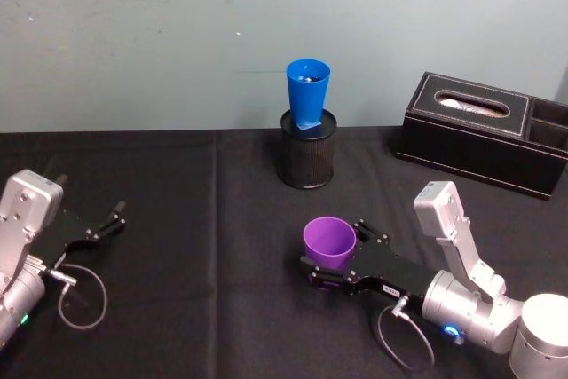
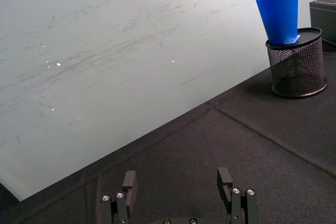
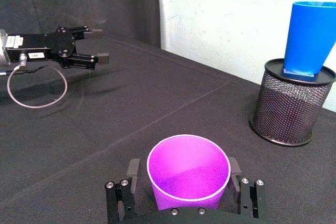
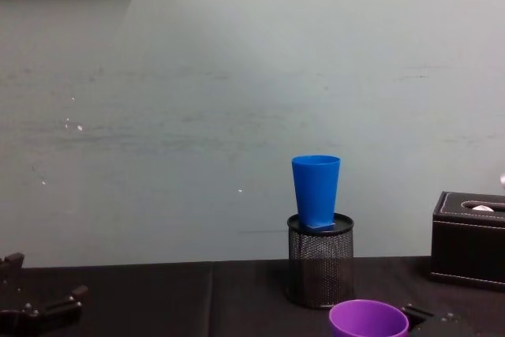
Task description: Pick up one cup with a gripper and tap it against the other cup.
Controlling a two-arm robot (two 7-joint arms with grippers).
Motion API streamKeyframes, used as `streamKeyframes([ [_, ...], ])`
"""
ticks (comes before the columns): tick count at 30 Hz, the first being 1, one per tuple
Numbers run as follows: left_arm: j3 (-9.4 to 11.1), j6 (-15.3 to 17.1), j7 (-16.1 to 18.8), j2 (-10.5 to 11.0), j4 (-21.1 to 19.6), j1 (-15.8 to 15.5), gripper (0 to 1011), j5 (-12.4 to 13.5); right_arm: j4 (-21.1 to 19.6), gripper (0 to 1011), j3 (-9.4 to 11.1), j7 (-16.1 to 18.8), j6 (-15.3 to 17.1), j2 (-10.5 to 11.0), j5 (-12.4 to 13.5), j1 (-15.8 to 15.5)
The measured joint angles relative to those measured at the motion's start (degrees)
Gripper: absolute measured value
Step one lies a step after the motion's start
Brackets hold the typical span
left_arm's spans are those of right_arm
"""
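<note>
Your right gripper [image 1: 330, 263] sits low over the table at centre-right, silver-grey arm angled back toward the lower right corner with its blue ring lit, fingers [image 3: 133, 170] open on both sides of the purple cup [image 1: 329, 240]. Your left gripper [image 1: 108, 220] rests parked far left, fingers [image 2: 129, 182] spread apart, holding nothing.

A table draped in black cloth [image 1: 177, 219] stands against a pale wall; a black wire-mesh pen holder [image 1: 308, 150] stands at its far middle; a black leather tissue box [image 1: 484, 130] sits at the far right.
</note>
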Motion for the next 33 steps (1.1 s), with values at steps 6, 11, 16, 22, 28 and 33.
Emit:
streamKeyframes([
  [6,0.0,0.0,0.0,0.0,0.0,0.0,1000,0.0,0.0,1003,0.0,0.0,0.0,0.0,0.0,0.0],
  [11,0.0,0.0,0.0,0.0,0.0,0.0,1000,0.0,0.0,1003,0.0,0.0,0.0,0.0,0.0,0.0],
  [16,0.0,0.0,0.0,0.0,0.0,0.0,1000,0.0,0.0,1003,0.0,0.0,0.0,0.0,0.0,0.0],
  [22,0.0,0.0,0.0,0.0,0.0,0.0,1000,0.0,0.0,971,0.0,0.0,0.0,0.0,0.0,0.0],
  [28,0.0,0.0,0.0,0.0,0.0,0.0,1000,0.0,0.0,792,0.0,0.0,0.0,0.0,0.0,0.0],
  [33,0.0,0.0,0.0,0.0,0.0,0.0,1000,0.0,0.0,755,0.0,0.0,0.0,0.0,0.0,0.0],
])
